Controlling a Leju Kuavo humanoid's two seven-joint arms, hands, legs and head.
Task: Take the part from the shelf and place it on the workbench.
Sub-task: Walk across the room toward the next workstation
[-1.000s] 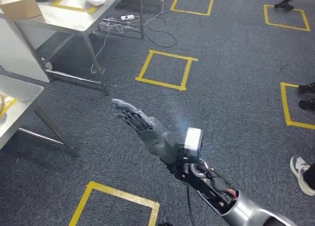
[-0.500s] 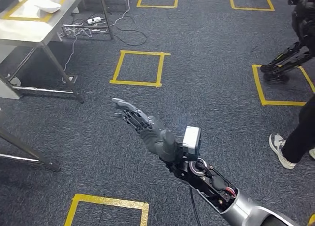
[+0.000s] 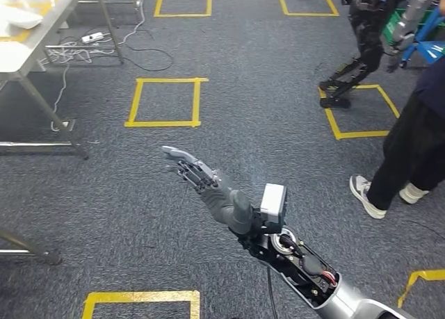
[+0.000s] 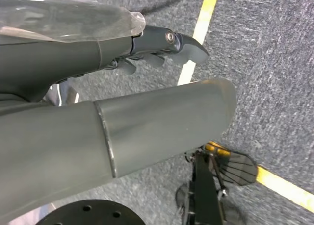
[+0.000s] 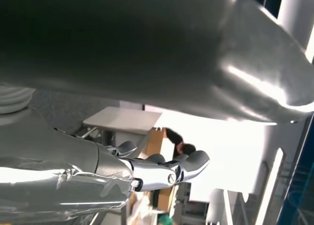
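The right hand [image 3: 210, 187] is reaching out over the dark grey carpet [image 3: 252, 110], palm turned sideways, its fingers [image 3: 183, 167] stretched forward and close together with nothing between them. In the right wrist view the same hand [image 5: 111, 176] is showing extended fingers [image 5: 185, 167] and an empty grasp. The left hand [image 4: 111, 53] is hanging over the carpet, its dark fingers [image 4: 174, 42] extended and holding nothing.

The part is not visible anywhere, so I cannot tell where it is lying. Ahead of the right hand and slightly to its left, a square of yellow tape [image 3: 163, 102] is marking the floor. Farther to its left a metal table [image 3: 31, 48] is standing, with a white power strip [image 3: 92, 37] and cables [image 3: 142, 51] lying on the floor beneath it. Well to the right of the hand a person [image 3: 414, 145] in dark trousers and pale sneakers [image 3: 367, 196] is standing, and beyond them another dark humanoid robot [image 3: 367, 34] is standing by a yellow tape outline.
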